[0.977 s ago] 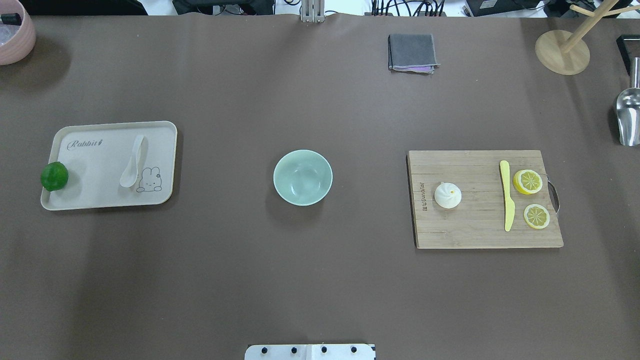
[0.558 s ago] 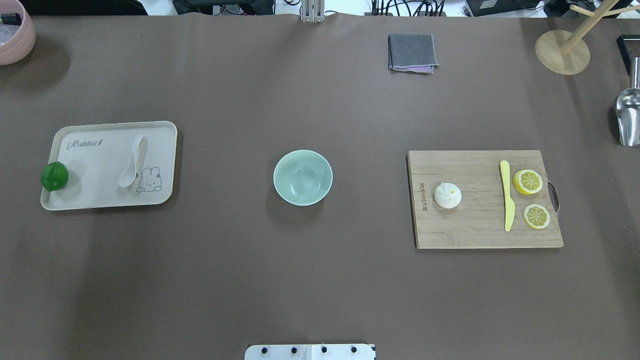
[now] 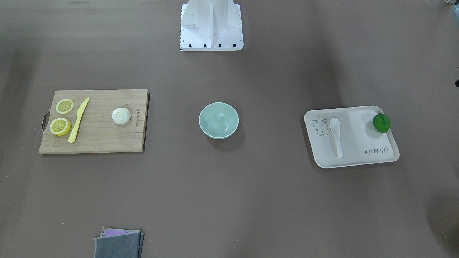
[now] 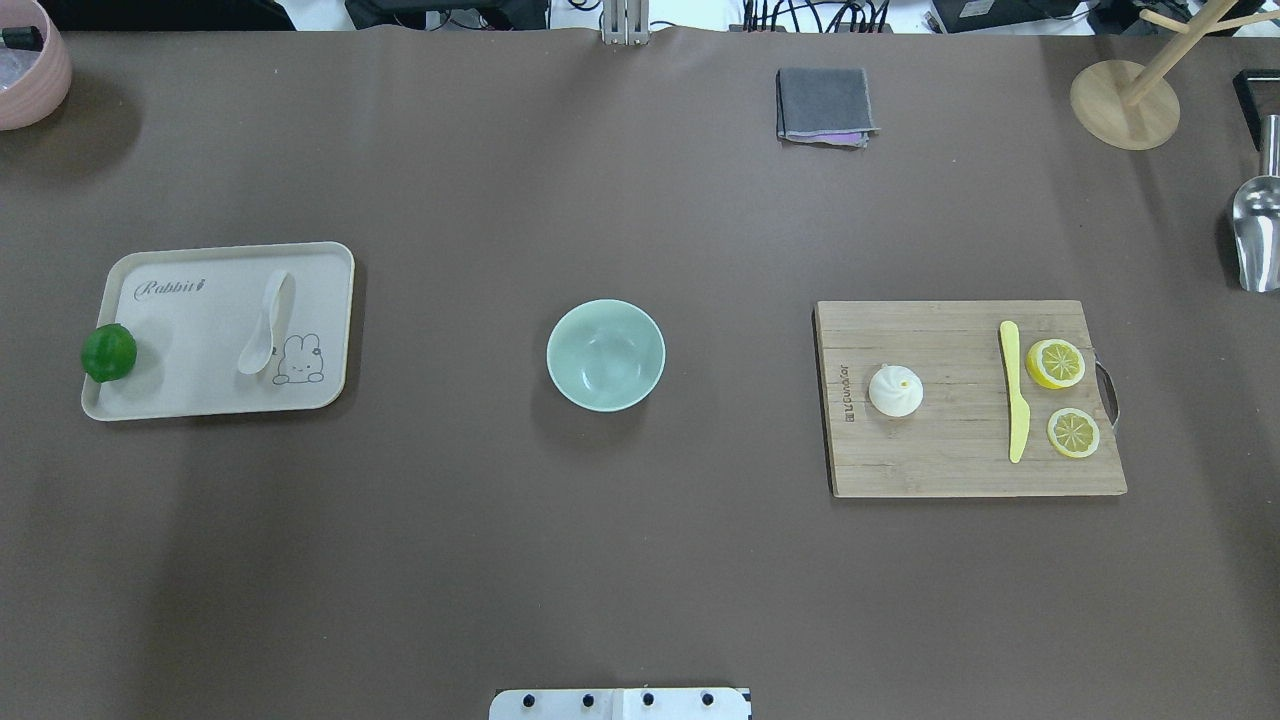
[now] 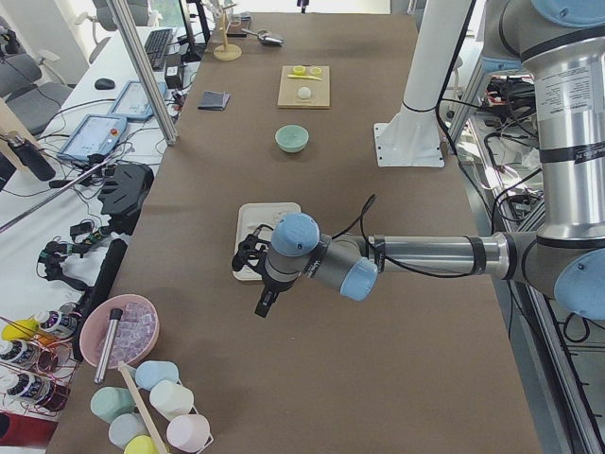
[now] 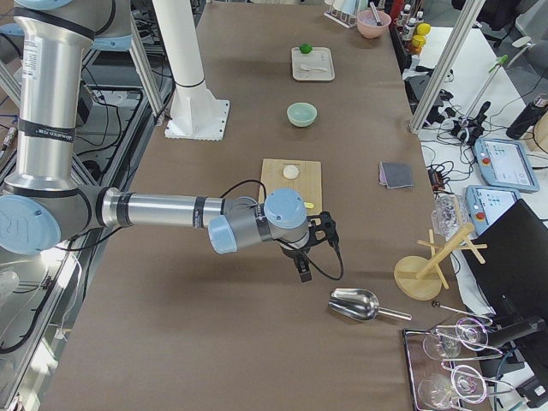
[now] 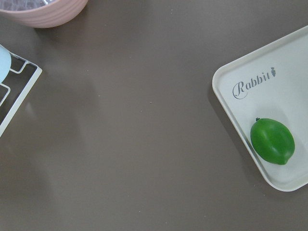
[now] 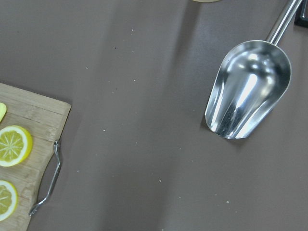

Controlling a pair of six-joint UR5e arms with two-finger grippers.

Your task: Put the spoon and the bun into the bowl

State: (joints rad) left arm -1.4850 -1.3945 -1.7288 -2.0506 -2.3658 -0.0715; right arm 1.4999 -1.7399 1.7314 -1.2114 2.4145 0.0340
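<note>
The white spoon [image 4: 265, 325] lies on the beige tray [image 4: 190, 390] at the table's left; it also shows in the front view [image 3: 335, 136]. The white pleated bun [image 4: 895, 390] sits on the wooden cutting board [image 4: 950, 465] at the right. The mint-green bowl [image 4: 605, 355] stands empty in the middle, between them. My left gripper [image 5: 262, 305] hovers outside the tray's left end, and my right gripper [image 6: 301, 270] hovers beyond the board's right end. Both show only in the side views, so I cannot tell whether they are open or shut.
A green lime [image 4: 108, 352] sits on the tray's left edge. A yellow knife [image 4: 1013, 390] and two lemon slices [image 4: 1056, 363] lie on the board. A metal scoop [image 4: 1255, 235], a wooden stand [image 4: 1125, 105], a grey cloth [image 4: 823, 105] and a pink bowl [image 4: 25, 70] lie around the edges.
</note>
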